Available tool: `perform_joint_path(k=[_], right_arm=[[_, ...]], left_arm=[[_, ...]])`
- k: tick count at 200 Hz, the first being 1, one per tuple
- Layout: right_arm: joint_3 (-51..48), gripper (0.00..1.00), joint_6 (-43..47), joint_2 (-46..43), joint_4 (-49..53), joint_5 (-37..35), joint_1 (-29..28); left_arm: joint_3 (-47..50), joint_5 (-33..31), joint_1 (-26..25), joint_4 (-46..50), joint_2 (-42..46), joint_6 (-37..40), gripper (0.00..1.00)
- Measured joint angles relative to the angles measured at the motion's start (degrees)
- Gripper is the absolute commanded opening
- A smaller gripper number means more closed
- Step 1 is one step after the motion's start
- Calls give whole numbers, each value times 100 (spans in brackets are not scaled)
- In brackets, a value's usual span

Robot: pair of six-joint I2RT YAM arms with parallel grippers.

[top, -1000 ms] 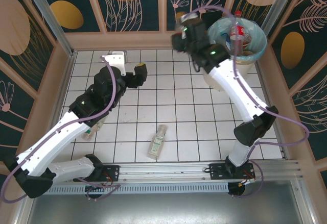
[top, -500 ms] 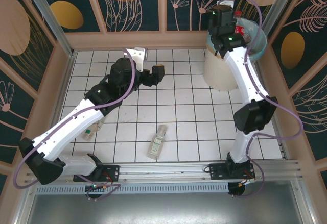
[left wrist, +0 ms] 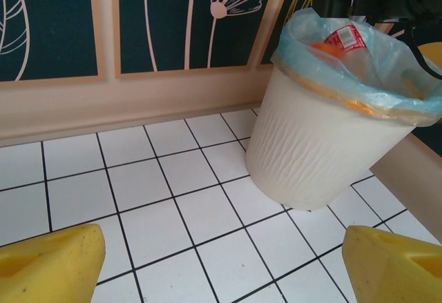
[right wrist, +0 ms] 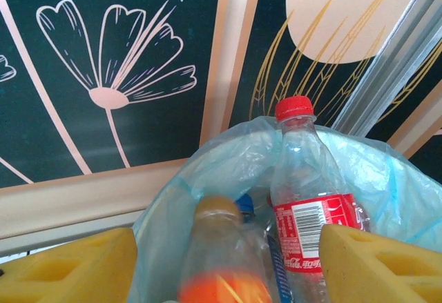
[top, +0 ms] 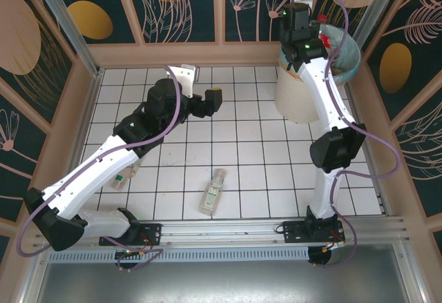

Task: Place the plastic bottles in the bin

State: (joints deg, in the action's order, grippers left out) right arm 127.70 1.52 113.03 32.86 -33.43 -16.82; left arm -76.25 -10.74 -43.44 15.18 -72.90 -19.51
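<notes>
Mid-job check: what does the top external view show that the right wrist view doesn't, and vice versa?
Top external: a clear plastic bottle with a green label lying on the white tiles, and another small bottle beside the left arm. Right wrist: a blurred tan-capped bottle with an orange base between the yellow fingertips. Both: the round cream bin with teal liner and the red-capped, red-labelled clear bottle upright in it.
</notes>
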Motion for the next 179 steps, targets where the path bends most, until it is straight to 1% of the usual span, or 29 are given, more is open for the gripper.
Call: perform_joint_path(k=[59, 105, 132, 160, 179], right_arm=[[-116, 63, -24, -385, 131, 52, -13], [-428, 49, -42, -693, 125, 133, -15], [-695, 45, -81, -693, 162, 212, -15], [-903, 37, -199, -645, 280, 361, -11], [-909, 35, -306, -535, 400, 476, 4]], left_arm=[[94, -63, 0, -39, 153, 0, 89], [105, -175, 0, -48, 173, 0, 89], [131, -197, 0, -46, 184, 0, 89], [153, -260, 0, -44, 221, 0, 89], [170, -291, 0, -42, 258, 0, 89]])
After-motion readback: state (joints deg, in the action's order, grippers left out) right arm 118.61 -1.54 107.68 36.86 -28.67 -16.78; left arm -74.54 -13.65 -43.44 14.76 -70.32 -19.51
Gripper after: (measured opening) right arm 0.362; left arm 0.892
